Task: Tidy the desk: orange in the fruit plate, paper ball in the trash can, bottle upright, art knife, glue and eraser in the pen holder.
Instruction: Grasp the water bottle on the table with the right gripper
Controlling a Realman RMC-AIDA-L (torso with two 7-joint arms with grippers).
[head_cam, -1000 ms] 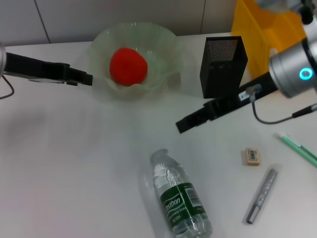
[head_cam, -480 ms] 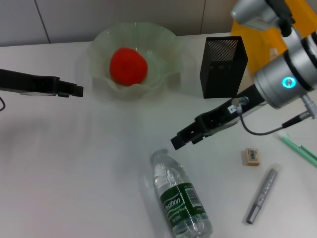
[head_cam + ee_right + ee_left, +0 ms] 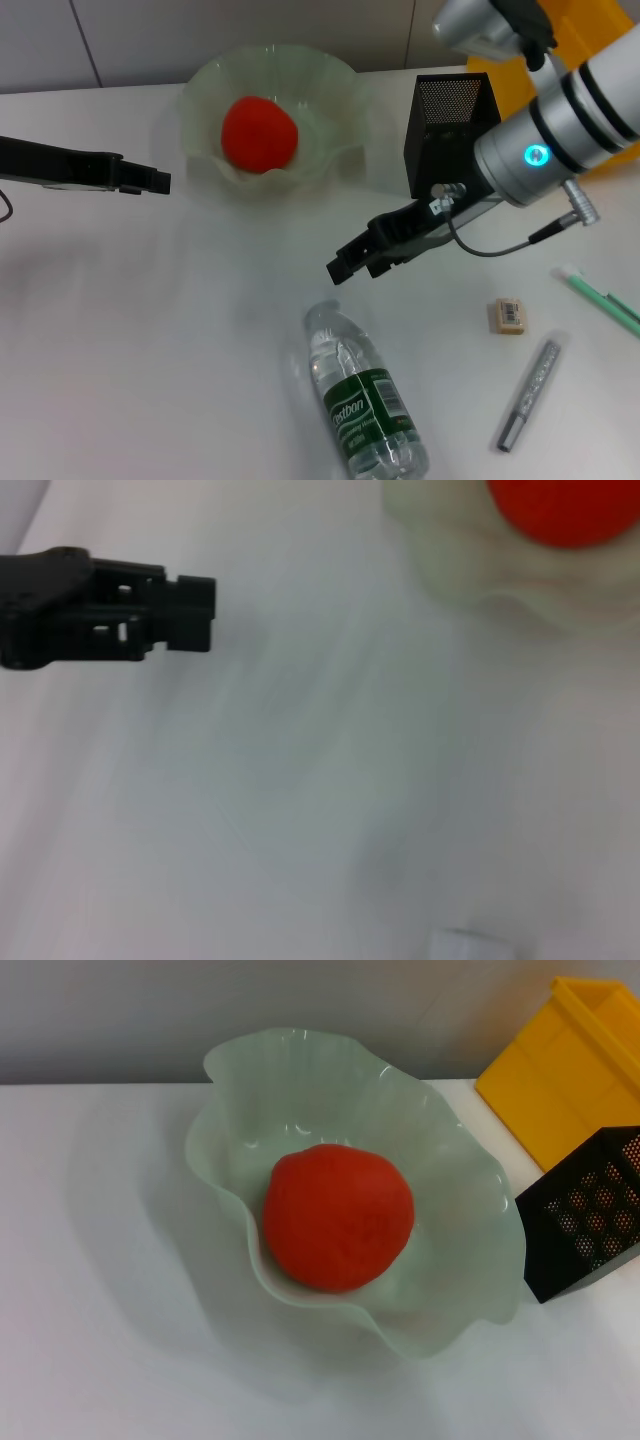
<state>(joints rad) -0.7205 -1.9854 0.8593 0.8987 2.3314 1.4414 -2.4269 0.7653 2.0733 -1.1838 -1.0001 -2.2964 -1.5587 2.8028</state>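
Hovering: right gripper [image 3: 340, 268] above bottle [image 3: 362, 402] cap, fingers open.

Right gripper [image 3: 340, 268]: I have moved it further left across the bench and nearer the cap of the bottle [image 3: 362, 400]; it now hangs just beyond the cap.
Right arm: forearm has swung in front of the pen holder [image 3: 446, 130].
Left gripper [image 3: 160, 182]: drawn back left from the fruit plate [image 3: 340, 80].
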